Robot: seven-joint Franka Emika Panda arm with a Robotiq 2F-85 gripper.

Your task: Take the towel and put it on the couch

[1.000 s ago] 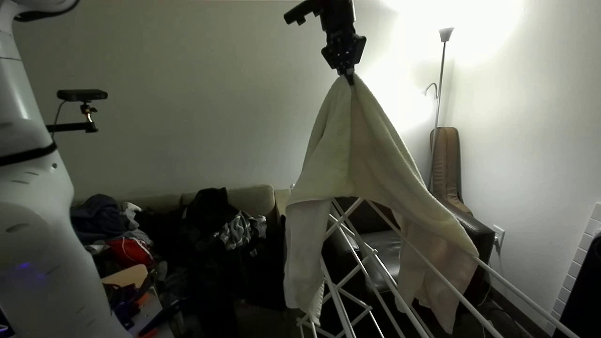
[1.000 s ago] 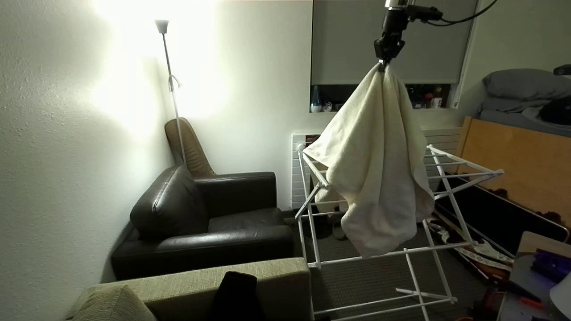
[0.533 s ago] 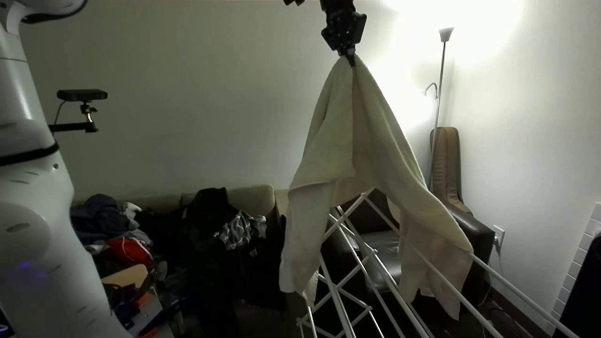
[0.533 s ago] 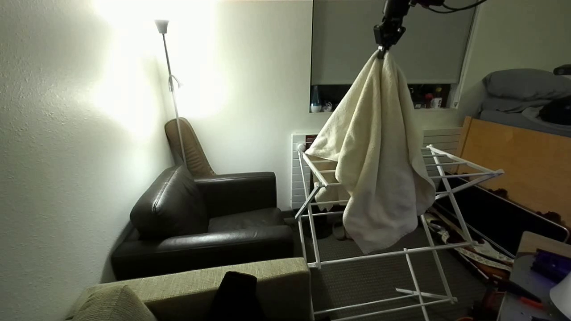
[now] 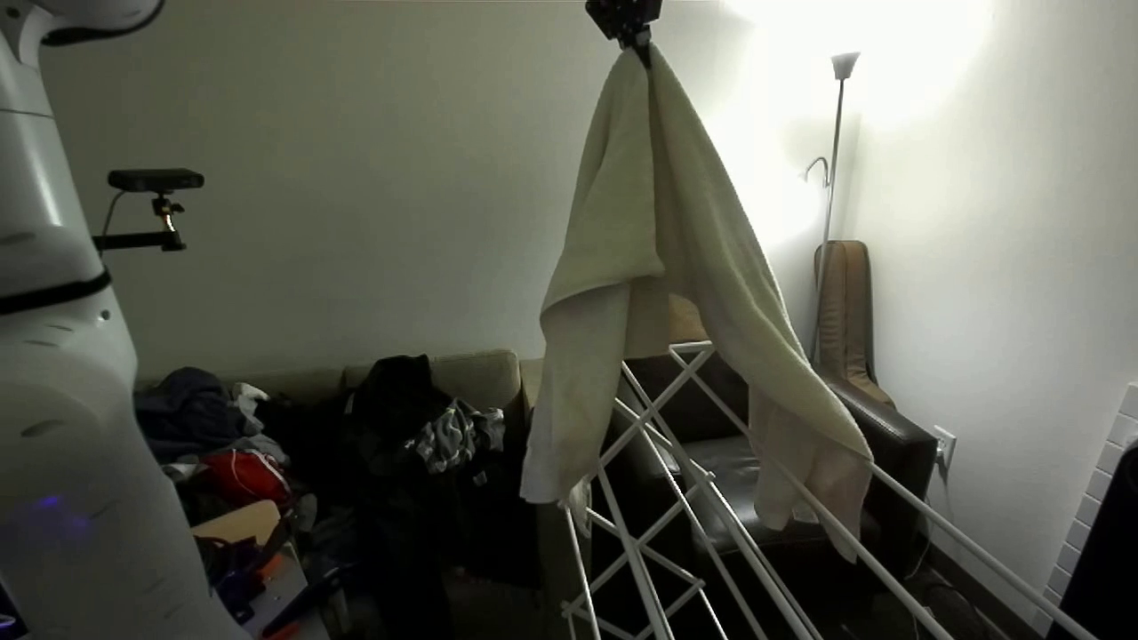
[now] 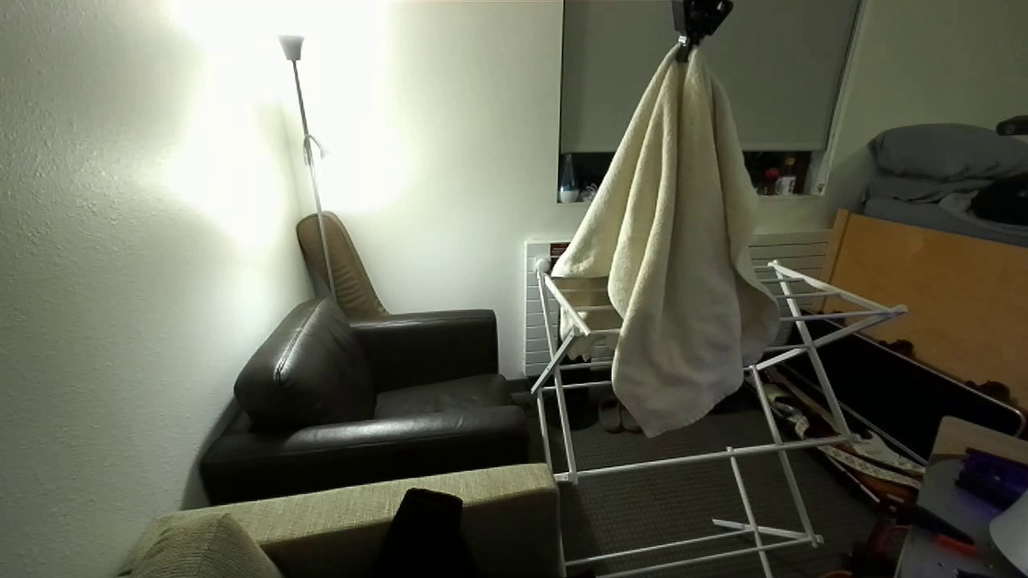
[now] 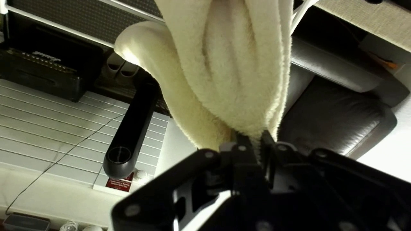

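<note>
A large cream towel (image 5: 613, 222) hangs in long folds from my gripper (image 5: 642, 55), which is high up and partly cut off by the frame's top edge in both exterior views. In the wrist view the gripper (image 7: 252, 138) is shut on bunched towel cloth (image 7: 231, 70). The towel (image 6: 683, 265) falls over the white drying rack; at one side its edge lies on an outer bar, with a flap hanging below among the bars. The beige couch (image 5: 480, 378) stands against the wall, and its armrest (image 6: 498, 490) shows low in an exterior view.
The white drying rack (image 6: 578, 470) stands directly under the towel. Dark clothes (image 5: 391, 444) are heaped on the couch. A dark leather armchair (image 6: 434, 433), a floor lamp (image 6: 305, 120) and a brown case (image 6: 341, 265) occupy the corner. A cluttered table (image 6: 956, 490) is near the arm's base.
My gripper has risen, carrying the towel up with it. The towel's lower hems hang higher over the rack, uncovering more bars. The couch and rack have not moved.
</note>
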